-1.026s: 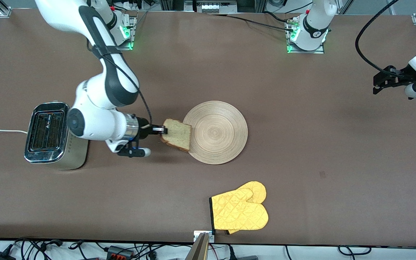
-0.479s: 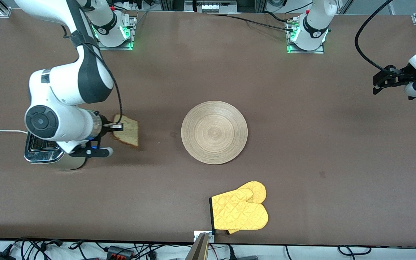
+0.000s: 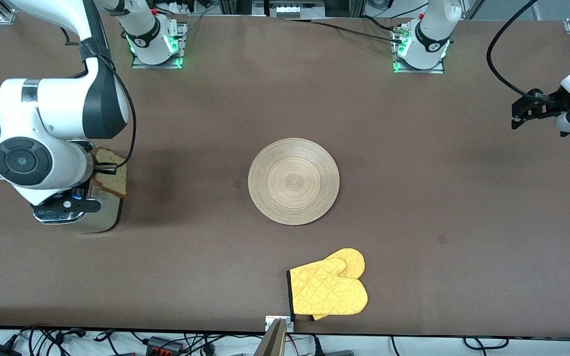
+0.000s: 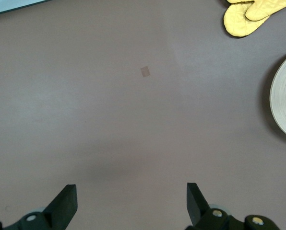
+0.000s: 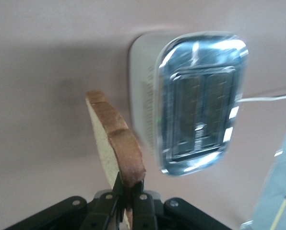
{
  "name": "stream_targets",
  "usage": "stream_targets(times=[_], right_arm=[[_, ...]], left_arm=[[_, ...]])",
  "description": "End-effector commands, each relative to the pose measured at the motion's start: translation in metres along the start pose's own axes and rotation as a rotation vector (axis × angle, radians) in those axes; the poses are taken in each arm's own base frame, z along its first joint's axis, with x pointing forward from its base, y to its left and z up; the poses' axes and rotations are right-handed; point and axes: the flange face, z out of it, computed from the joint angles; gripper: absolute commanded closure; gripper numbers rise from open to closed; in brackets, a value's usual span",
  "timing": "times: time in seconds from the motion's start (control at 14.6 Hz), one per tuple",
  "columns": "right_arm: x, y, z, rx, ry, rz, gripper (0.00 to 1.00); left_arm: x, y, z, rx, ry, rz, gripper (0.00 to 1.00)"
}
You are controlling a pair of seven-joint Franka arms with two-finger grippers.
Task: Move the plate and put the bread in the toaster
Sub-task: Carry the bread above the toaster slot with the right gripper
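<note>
Brown bread (image 5: 115, 146) pinched between right gripper (image 5: 125, 194) fingers (image 5: 118, 188), seemingly edge-on.

no legible text, labels, numbers or signs anywhere

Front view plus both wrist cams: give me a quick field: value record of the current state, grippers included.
right gripper: shut on the bread, held on edge over the toaster's side toward the plate
toaster: at the right arm's end of the table, both slots empty
plate: mid-table, nothing on it
oven mitt: nearer the front camera than the plate
left gripper: open, waiting over bare table at the left arm's end
stage: bread not yet in a slot
</note>
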Motion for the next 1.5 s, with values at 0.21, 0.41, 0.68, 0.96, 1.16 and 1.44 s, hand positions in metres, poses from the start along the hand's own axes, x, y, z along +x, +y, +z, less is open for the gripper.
stream_targets(times=[0.21, 0.41, 0.68, 0.96, 1.16, 1.44], right_arm=[[-0.009, 0.069, -0.009, -0.13, -0.005, -0.013, 1.0], [0.003, 0.085, 0.024, -0.072, -0.059, 0.014, 1.0], [0.011, 0.091, 0.046, -0.055, -0.085, 0.074, 1.0], [0.011, 0.088, 0.048, -0.033, -0.09, 0.103, 1.0], [0.012, 0.088, 0.056, -0.035, -0.103, 0.099, 1.0], [0.016, 0.093, 0.058, -0.04, -0.089, 0.093, 1.0]], left_arm=[[-0.003, 0.002, -0.008, -0.017, 0.016, 0.021, 0.0], [-0.003, 0.0, -0.007, -0.017, 0.014, 0.025, 0.0], [-0.002, 0.002, -0.007, -0.017, 0.014, 0.028, 0.0], [-0.002, 0.005, -0.007, -0.017, 0.015, 0.033, 0.0], [-0.002, 0.005, -0.008, -0.017, 0.016, 0.033, 0.0], [-0.002, 0.005, -0.009, -0.017, 0.018, 0.034, 0.0]])
